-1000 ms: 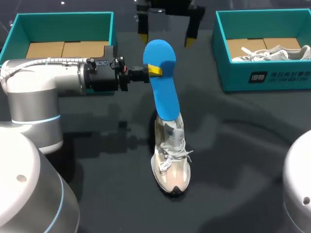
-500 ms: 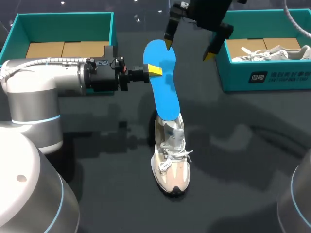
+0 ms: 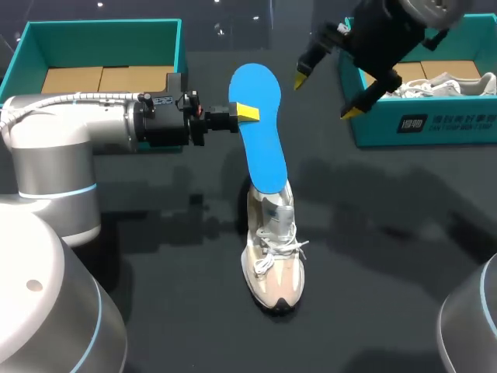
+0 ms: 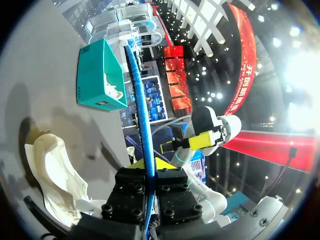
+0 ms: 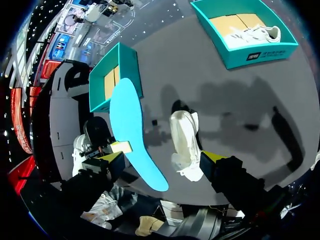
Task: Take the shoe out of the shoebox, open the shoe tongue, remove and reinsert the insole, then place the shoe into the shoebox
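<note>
The left gripper point(image 3: 247, 113) clamps the blue insole point(image 3: 262, 155) by its edge at upper centre, its lower end at the collar of the shoe point(image 3: 273, 256) mid-frame, toe toward the lower edge. The insole's length runs almost straight up the frame. The right gripper point(image 3: 326, 95) hangs open, upper right. The insole step seems in hand. The next move likely calls for guiding it along the shoe.

Dark grey table point(image 3: 404, 256) surface

Relocated: black right gripper with yellow tips point(image 3: 324, 97), from the 12 o'clock end of the flat blue foam insole point(image 3: 258, 124) out toward 2 o'clock, up to the 9 o'clock edge of the teal cardboard shoebox point(image 3: 373, 128). Turned from upright to slanted.
</note>
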Controlling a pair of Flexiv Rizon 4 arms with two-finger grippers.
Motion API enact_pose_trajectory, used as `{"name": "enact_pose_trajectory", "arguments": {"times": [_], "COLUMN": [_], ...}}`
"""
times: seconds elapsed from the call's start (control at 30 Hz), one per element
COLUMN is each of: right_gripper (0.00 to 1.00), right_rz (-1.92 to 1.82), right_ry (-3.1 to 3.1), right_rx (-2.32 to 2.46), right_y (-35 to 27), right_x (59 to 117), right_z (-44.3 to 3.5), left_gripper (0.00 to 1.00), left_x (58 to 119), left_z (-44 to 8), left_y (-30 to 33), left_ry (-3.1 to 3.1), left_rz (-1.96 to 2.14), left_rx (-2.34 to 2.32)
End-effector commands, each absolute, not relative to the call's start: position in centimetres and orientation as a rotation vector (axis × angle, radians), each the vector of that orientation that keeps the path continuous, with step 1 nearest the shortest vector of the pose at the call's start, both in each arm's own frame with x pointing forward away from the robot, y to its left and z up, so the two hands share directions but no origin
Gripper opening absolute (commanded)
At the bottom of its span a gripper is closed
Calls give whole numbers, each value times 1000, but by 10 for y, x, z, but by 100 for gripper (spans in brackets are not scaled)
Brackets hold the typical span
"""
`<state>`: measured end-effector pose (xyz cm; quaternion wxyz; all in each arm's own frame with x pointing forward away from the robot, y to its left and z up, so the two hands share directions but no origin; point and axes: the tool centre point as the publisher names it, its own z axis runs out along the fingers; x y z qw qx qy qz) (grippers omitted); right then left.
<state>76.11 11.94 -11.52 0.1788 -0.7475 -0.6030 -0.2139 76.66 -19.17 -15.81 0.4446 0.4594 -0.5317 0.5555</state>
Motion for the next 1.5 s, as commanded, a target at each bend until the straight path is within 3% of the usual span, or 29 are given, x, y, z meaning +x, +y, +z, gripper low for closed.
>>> {"name": "enact_pose_trajectory", "arguments": {"times": [0.03, 0.6, 1.5], "right_gripper": [100, 100, 100], "right_rz": [-1097, -1248, -1267], "right_ry": [-1355, -1257, -1246], "right_rx": [-1714, -1506, -1481], "right_y": [112, 117, 118], "right_x": [754, 757, 757], "right_z": [-126, -156, -158], "left_gripper": [0, 0, 0], "left_x": [766, 766, 766], "left_z": [-158, -158, -158], "left_y": [-191, -191, -191], "left_ry": [-1318, -1318, -1318], "left_rz": [1377, 1377, 1377], "left_rx": [1139, 1139, 1139]}}
